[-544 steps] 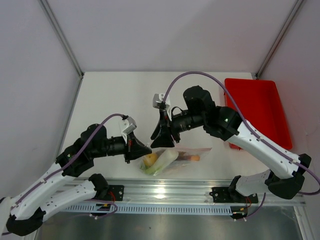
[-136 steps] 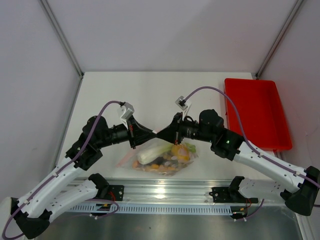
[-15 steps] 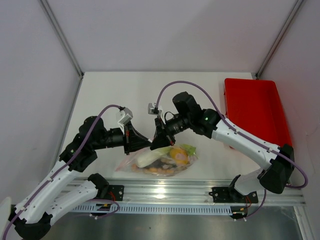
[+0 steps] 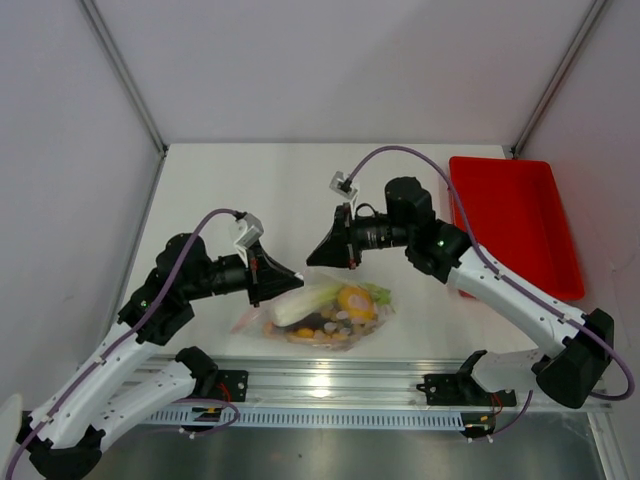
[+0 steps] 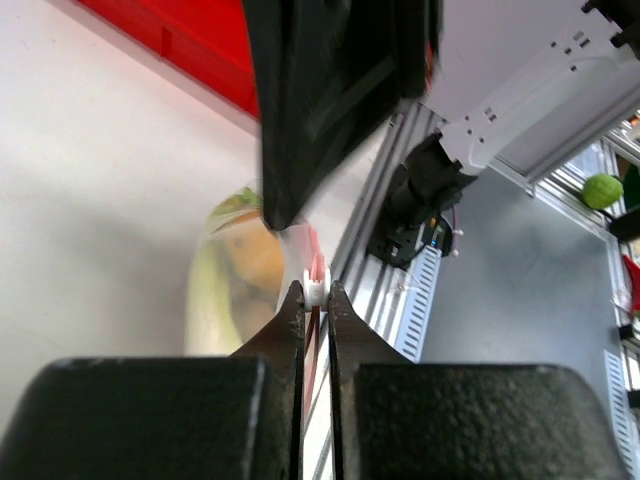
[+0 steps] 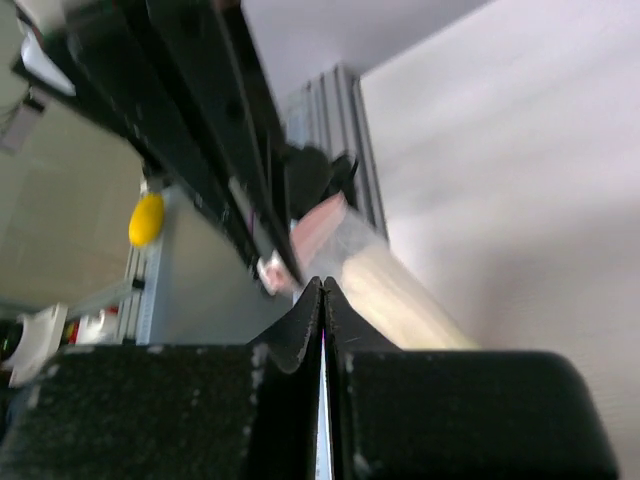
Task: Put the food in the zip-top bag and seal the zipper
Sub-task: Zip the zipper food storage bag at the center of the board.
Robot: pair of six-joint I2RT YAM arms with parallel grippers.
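The left gripper (image 5: 315, 292) is nipped narrow on the zipper (image 5: 315, 255), with a small white bit squeezed between its tips. Both its wrist view and the top view show that pinch. From above, the dark tips stand out from the crinkled plastic. The right gripper (image 6: 322, 288) has its jaws pressed together on nothing. Its own camera shows the seam between the fingers, and the top view shows it lifted off the bag (image 4: 325, 312).

The bag lies on the desk (image 4: 250, 190), left of the tray (image 4: 515, 225) and well apart from it, nearer the arm bases. Its long axis runs left to right. The zipper end is furthest from the tray, and the closed bottom points towards it. The food (image 4: 350, 302) is inside, with a pale leek (image 4: 303, 300) lying along the same axis. The smaller pieces beneath are a jumble through the plastic and hard to tell apart.

Both wrist views are blurred. In the left one the right gripper is a dark smear above the bag, and the tray is cut off at the top edge. In the right one the bag shows only as a pink corner and a pale stalk. Whether the zipper is pressed closed along its length cannot be told.
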